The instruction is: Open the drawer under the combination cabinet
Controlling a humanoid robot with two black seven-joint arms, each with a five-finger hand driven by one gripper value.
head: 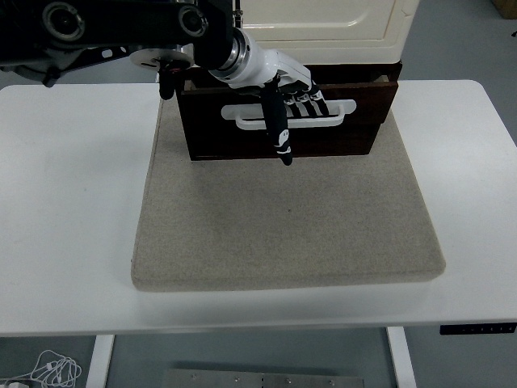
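Left hand (284,99) hooked on the white handle (292,114) of the dark drawer (283,117), four fingers curled through it, thumb hanging over the drawer front. The drawer sits at the 12 o'clock end of the beige mat (283,218), below the cream cabinet (323,20), partly drawn out. Likely fault: the fingers slip off the handle, or an off-axis pull skews and jams the drawer. Its front faces 6 o'clock; its long axis runs 9 to 3.
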